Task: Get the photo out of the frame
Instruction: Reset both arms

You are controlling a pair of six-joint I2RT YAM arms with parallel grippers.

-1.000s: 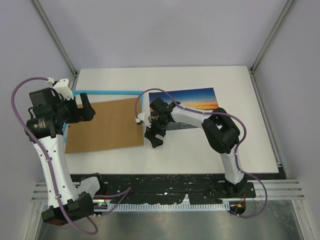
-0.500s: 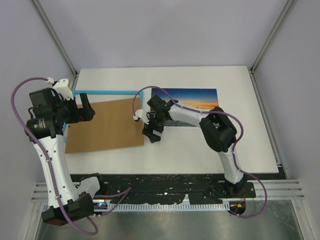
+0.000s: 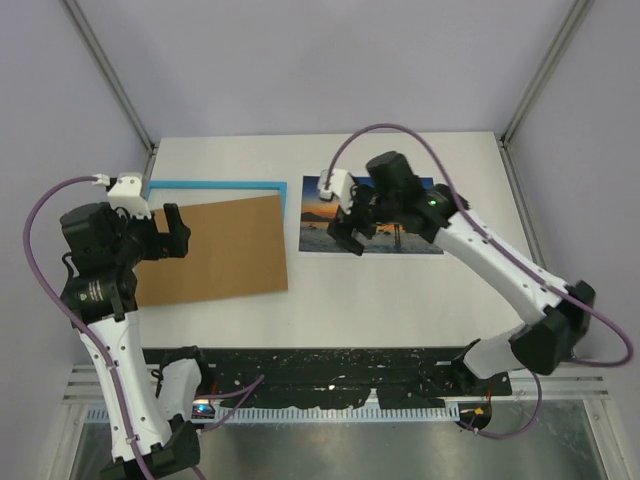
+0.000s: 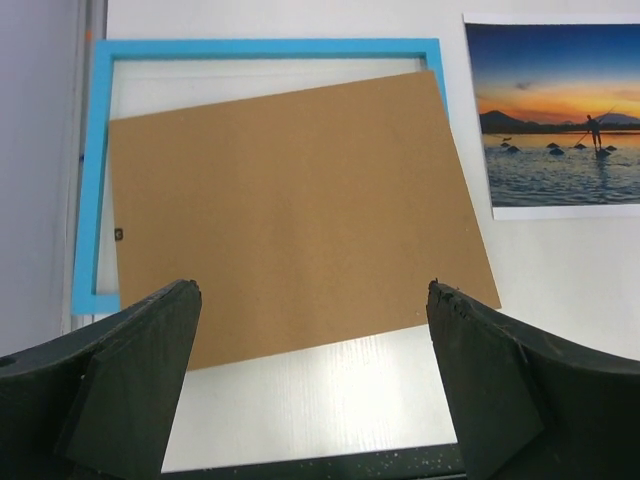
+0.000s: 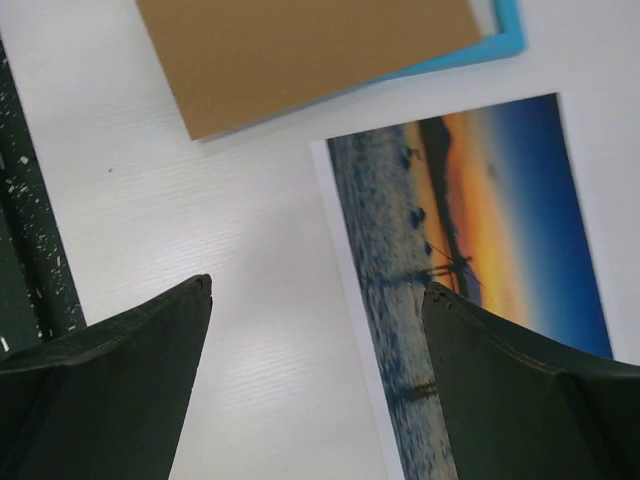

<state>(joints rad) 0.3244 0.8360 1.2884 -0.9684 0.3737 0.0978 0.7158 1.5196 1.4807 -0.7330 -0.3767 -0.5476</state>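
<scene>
The photo (image 3: 385,235), a sunset print with a white border, lies flat on the white table right of the frame; it also shows in the left wrist view (image 4: 560,120) and the right wrist view (image 5: 470,260). The light-blue frame (image 3: 215,185) lies at the back left, mostly covered by the brown backing board (image 3: 215,250). It shows in the left wrist view (image 4: 260,48) too. My right gripper (image 3: 350,232) is open and empty above the photo's left part. My left gripper (image 3: 172,232) is open and empty over the board's left edge.
The brown backing board (image 4: 290,215) lies skewed across the frame, its near right corner out on the white table (image 3: 400,300). A black rail (image 3: 330,365) runs along the table's near edge. Grey walls and metal posts enclose the back and sides.
My right arm has lifted and swung from the board's right edge to above the photo's left part. The photo has turned slightly. The left arm has shifted slightly.
</scene>
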